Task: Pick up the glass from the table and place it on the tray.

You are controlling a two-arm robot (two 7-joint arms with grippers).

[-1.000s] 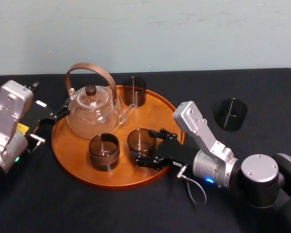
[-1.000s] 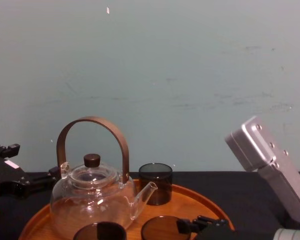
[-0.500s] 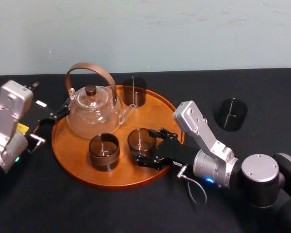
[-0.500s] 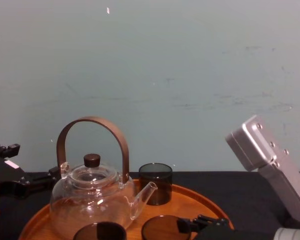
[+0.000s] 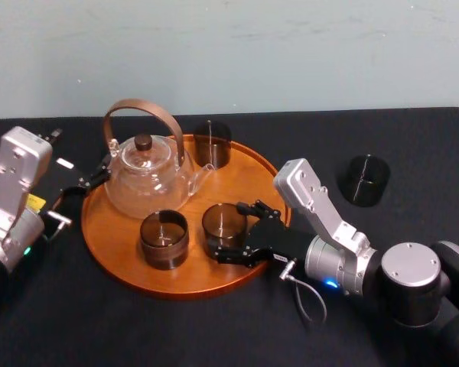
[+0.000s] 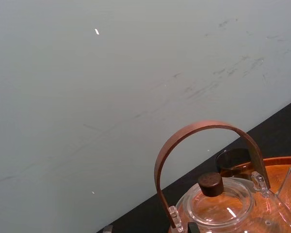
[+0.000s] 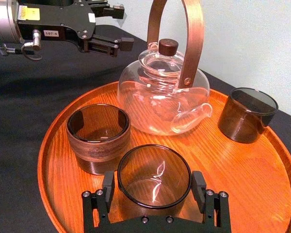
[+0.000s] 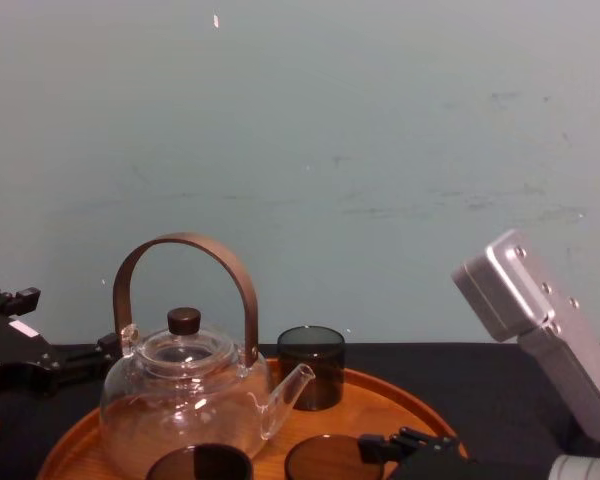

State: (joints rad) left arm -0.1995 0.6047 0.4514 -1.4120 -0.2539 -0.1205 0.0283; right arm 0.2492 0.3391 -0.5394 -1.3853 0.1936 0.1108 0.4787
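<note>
Glass, dark and smoky, is standing upright on the tray, its base resting flat on the wood at about five o'clock on the round board as the head camera is seeing it. The right gripper is reaching in from four o'clock and bracketing it. Its fingers are spread just wider than the wall, one on each side, close to the glass but, as far as the right wrist view is showing, not squeezing it. Judging from that, the placing is all but done, and what is remaining is a clean pull-back.

The spot is making sense. It is the bare patch nearest this arm's own side, so the arm is not having to cross the clear teapot, which is occupying ten o'clock with its spout pointing toward the centre. A banded glass is sitting at seven o'clock, just beside the placed one, and a third glass is standing at one o'clock against the far rim. The neighbour at seven is the risk: the finger on its side is working in a narrow gap, so a retreat back along four o'clock is looking safer than any sideways swing.

The left gripper is hovering at nine o'clock just outside the rim, fingers apart and holding nothing. A spare glass is waiting on the black table at three o'clock, well apart from the tray.
</note>
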